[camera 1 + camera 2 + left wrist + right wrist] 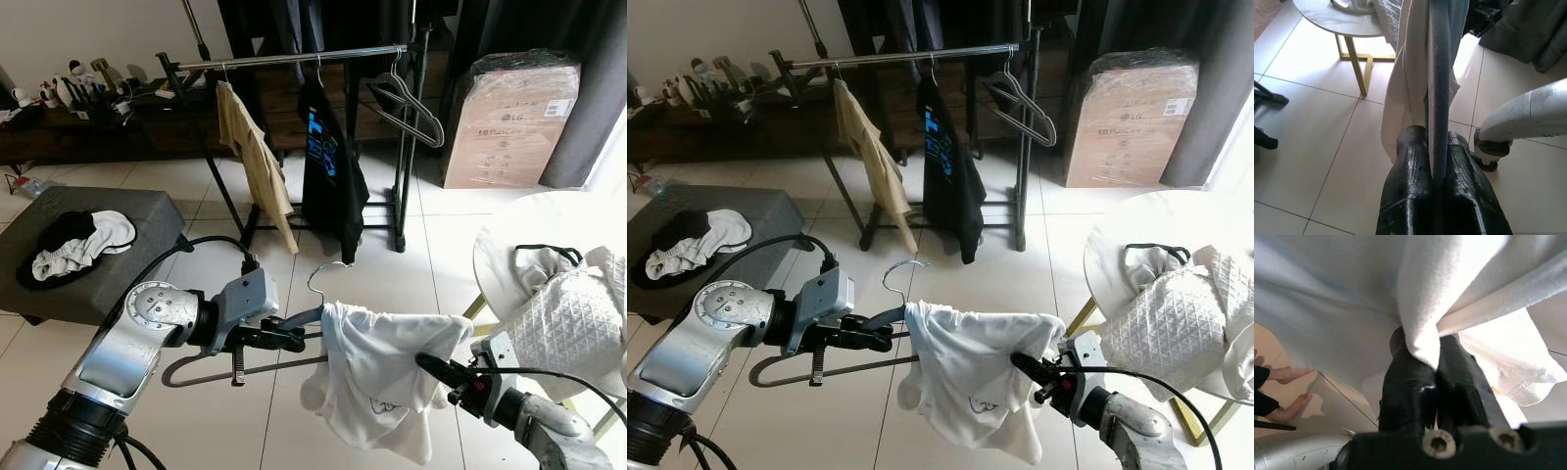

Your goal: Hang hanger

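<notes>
The left arm reaches forward across the body, elbow bent, and the left gripper (294, 335) is clamped on the grey padded shoulder of a hanger (257, 367), as the left wrist view shows with the bar pinched between the 2 black fingers (1410, 196). The hanger is held level above the floor, its silver hook (325, 277) pointing up, and a white shirt (377, 377) is draped over it. The right arm comes in low from the right, and the right gripper (436, 370) is closed on a fold of that shirt at its right edge; the right wrist view shows cloth squeezed between its fingers (1459, 382).

Beyond, on a pale tiled floor (431, 255), stands a clothes rack (294, 57) carrying a tan shirt (257, 157), a black shirt (331, 162) and 2 bare hangers (407, 103). A grey ottoman (118, 259) on the left holds black and white clothes (73, 245). On the right is a round white table (509, 250) with a quilted white bag (563, 328) on it, and a wrapped cardboard box (509, 122) stands by a dark curtain (588, 88).
</notes>
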### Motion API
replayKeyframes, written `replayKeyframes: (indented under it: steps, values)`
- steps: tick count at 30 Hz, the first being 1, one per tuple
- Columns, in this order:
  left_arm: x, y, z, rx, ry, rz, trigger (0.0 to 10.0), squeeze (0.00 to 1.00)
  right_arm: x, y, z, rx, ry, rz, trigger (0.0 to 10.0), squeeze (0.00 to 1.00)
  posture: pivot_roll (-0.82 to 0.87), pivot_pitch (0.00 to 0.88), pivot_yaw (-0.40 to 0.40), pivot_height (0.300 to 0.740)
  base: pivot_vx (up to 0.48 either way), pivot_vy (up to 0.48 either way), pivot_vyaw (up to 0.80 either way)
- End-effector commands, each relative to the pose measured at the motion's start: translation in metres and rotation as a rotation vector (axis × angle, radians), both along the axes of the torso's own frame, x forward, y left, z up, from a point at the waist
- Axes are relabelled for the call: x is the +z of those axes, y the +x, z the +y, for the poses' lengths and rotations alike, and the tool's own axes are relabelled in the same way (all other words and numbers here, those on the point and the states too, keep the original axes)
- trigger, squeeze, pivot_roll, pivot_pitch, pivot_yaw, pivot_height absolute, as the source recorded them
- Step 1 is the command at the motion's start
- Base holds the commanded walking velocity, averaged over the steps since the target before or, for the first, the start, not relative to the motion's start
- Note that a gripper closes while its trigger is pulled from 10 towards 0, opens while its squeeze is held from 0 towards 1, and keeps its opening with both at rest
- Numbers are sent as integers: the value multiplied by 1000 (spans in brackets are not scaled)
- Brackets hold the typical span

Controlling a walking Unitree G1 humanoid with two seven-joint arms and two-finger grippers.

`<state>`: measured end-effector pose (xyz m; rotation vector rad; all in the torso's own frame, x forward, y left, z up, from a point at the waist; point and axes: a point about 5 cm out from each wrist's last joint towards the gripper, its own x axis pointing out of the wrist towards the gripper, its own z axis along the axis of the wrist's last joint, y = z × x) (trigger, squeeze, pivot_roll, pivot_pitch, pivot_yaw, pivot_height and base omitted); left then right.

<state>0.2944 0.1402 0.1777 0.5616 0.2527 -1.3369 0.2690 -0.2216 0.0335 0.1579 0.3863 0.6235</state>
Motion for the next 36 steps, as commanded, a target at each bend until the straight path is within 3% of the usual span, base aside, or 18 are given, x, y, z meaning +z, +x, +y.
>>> replayKeyframes:
  steps: [1, 8, 13, 17, 24, 26, 32, 36]
  values:
    - [9, 1, -2, -16, -19, -35, 0, 0, 0, 0, 0, -9, 13, 5, 0, 0, -149, 137, 121, 740, 0, 0, 0]
    - [9, 1, -2, -14, -19, -34, 0, 0, 4, 4, -10, -81, -2, -14, 0, 0, -150, 137, 120, 740, 0, 0, 0]
    - [6, -2, 0, -21, -5, -20, 0, 0, 8, 10, -28, -212, -72, -36, 0, 0, -150, 138, 120, 740, 0, 0, 0]
    - [1, -7, 7, -30, 46, 10, 0, 0, 15, 13, -55, -372, -170, -55, 0, 0, -149, 139, 119, 740, 0, 0, 0]
    - [-29, -5, 30, 29, 303, 15, 0, 0, 32, 14, -99, -641, -303, -94, 0, 0, -155, 141, 119, 740, 0, 0, 0]
    - [-31, -5, 33, 39, 317, 20, 0, 0, 35, 13, -107, -711, -331, -95, 0, 0, -157, 141, 119, 740, 0, 0, 0]
    - [-33, -7, 35, 44, 325, 24, 0, 0, 39, 9, -125, -875, -344, -96, 0, 0, -153, 142, 118, 740, 0, 0, 0]
    - [-40, -6, 43, 86, 373, 12, 0, 0, 50, 15, -120, -883, -281, -180, 0, 0, -153, 142, 119, 740, 0, 0, 0]
